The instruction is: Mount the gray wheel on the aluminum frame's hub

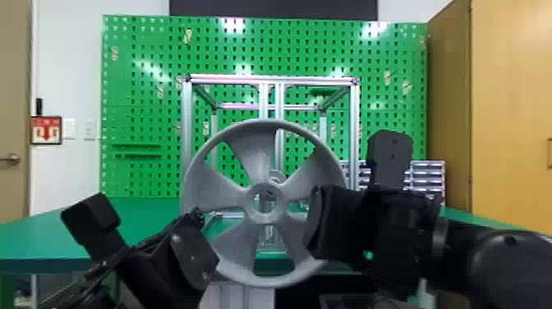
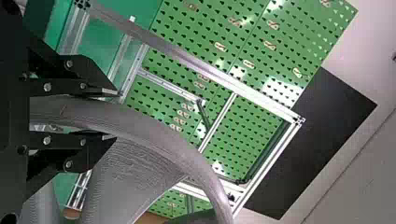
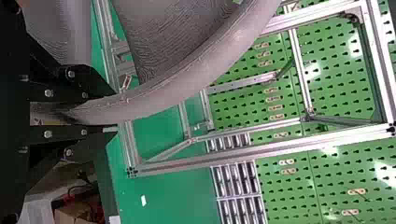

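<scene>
Gray wheel (image 1: 254,152) upright before the aluminum frame (image 1: 187,127), over the near edge of the bench (image 1: 37,242). Left end effector (image 1: 206,237) grips the rim at left, right end effector (image 1: 315,222) at right; each covers its stretch of rim. Wheel masks the frame's lower middle. Round fitting (image 1: 276,176) partly hidden behind the wheel's center; cannot tell whether the wheel touches it. Both wrist views cut the wheel off. Drawers (image 1: 427,176) far right, partly blocked by the right arm.

Bright light leaves patches of white glare on the green pegboard (image 1: 139,115).
</scene>
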You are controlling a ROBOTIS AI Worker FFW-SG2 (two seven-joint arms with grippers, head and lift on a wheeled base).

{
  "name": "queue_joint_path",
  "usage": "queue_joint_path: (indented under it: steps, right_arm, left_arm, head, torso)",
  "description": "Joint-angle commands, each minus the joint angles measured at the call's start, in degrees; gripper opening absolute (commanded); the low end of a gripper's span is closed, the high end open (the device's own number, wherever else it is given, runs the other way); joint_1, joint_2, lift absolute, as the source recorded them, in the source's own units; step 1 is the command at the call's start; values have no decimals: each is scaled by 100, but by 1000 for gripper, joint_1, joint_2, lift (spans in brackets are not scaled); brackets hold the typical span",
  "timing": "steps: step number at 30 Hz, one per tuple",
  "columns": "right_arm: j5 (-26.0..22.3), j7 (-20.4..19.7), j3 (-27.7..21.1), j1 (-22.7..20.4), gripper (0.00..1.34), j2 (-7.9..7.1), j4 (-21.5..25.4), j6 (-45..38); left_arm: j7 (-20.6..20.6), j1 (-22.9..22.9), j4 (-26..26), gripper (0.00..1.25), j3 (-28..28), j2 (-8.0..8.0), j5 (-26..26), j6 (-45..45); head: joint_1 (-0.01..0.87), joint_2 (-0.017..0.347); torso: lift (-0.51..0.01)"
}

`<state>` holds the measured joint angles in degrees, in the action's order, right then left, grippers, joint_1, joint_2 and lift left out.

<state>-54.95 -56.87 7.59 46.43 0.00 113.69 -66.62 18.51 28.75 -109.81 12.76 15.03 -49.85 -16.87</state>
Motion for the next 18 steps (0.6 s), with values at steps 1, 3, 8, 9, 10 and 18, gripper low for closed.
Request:
queue_joint_path:
  steps: [1,3,8,9,10,18]
  right_arm:
    - [1,10,15,112,166,5,-137,44]
    - [1,36,6,138,166,5,-181,61]
    - [19,177,-11,208,166,5,-312,114]
    - [28,203,-11,226,166,5,-339,114]
    - [45,212,-11,243,166,5,-365,114]
    - [247,493,-29,331,166,5,-471,158]
  left_arm:
    - [4,122,109,351,34,-9,10,0]
    - [12,157,162,351,43,-9,1,0]
    - [21,227,302,354,51,-26,10,0]
    - [21,245,329,354,51,-35,19,0]
    - [21,271,364,356,51,-35,45,0]
    - [21,517,610,370,69,-53,98,0]
  head:
    - [-5,6]
    - [-5,6]
    - [-5,6]
    - [-5,6]
    - [-5,6]
    - [-5,6]
  torso:
    - [-499]
    - [-499]
    - [-499]
    - [-499]
    - [-499]
    - [-499]
